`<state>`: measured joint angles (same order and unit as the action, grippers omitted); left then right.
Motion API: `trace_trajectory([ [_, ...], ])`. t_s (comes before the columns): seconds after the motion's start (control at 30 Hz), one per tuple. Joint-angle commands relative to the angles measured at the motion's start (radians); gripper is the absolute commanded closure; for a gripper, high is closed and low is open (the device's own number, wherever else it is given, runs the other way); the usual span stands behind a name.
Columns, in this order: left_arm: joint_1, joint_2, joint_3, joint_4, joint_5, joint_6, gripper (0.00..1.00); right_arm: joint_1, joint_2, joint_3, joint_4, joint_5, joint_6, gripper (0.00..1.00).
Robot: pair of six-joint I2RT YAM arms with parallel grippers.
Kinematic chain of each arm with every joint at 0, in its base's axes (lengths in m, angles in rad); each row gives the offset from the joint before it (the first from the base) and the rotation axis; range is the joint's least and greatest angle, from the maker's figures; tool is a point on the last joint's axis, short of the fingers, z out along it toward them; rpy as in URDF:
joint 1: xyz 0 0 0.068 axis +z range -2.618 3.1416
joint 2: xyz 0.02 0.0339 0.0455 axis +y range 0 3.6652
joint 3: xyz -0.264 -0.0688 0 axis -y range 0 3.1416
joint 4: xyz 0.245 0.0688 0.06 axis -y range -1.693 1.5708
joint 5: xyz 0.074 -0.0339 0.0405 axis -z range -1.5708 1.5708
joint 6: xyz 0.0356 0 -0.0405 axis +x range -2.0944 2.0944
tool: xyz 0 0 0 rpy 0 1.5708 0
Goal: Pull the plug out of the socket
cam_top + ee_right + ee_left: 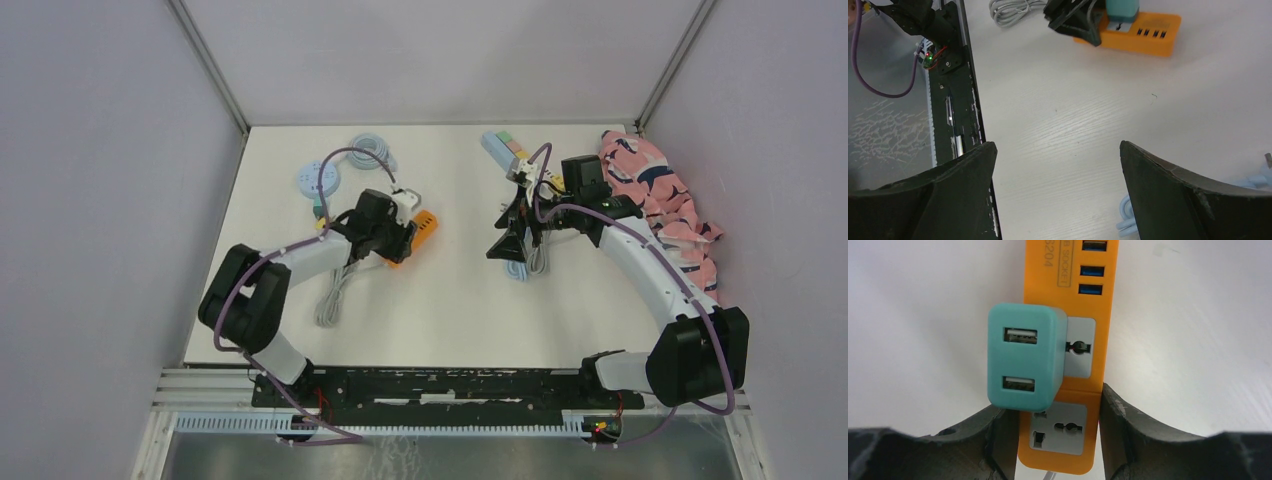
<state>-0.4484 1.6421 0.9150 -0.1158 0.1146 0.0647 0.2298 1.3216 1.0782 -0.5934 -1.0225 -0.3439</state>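
An orange socket strip (1098, 315) lies on the white table, and a teal plug (1025, 357) with two USB ports is seated in one of its outlets. My left gripper (1057, 405) is shut on the strip's near end, one finger (1128, 430) against each long side, just below the plug. From above, the left gripper (398, 240) sits over the orange strip (427, 225) left of centre. My right gripper (510, 245) hovers open over the table, a good way right of the strip. In the right wrist view the strip (1148, 35) and plug (1122, 9) lie far ahead.
A grey coiled cable (335, 295) lies by the left arm. A light-blue round device (320, 180) and blue cable (375, 150) sit at the back left. A pastel power strip (505, 148) and a pink patterned cloth (665, 200) are at the back right. Another blue cable (1125, 217) lies under the right gripper.
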Motion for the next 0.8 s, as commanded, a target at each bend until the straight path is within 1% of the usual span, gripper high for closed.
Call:
trace_trajectory([
  [0.0,-0.136,-0.087,-0.087,0.125,0.099,0.096,0.97,0.000,-0.013,0.049,-0.003,0.000,-0.028,0.00],
  [0.1,-0.200,-0.091,-0.135,0.143,0.136,0.128,0.97,-0.003,-0.014,0.050,-0.005,0.001,-0.032,0.00],
  [0.23,-0.285,-0.106,-0.157,0.135,0.143,0.158,0.97,-0.006,-0.012,0.049,-0.004,0.002,-0.033,0.00],
  [0.37,-0.343,-0.104,-0.158,0.141,0.165,0.154,0.96,-0.008,-0.010,0.049,-0.006,0.003,-0.035,0.00],
  [0.5,-0.404,-0.061,-0.152,0.169,0.166,0.140,0.89,-0.009,-0.009,0.050,-0.015,0.014,-0.051,0.00],
  [0.67,-0.460,-0.014,-0.148,0.212,0.150,0.115,0.78,-0.009,-0.009,0.052,-0.029,0.028,-0.072,0.00],
  [0.77,-0.487,-0.003,-0.153,0.247,0.144,0.097,0.64,-0.009,-0.008,0.053,-0.037,0.035,-0.083,0.00],
])
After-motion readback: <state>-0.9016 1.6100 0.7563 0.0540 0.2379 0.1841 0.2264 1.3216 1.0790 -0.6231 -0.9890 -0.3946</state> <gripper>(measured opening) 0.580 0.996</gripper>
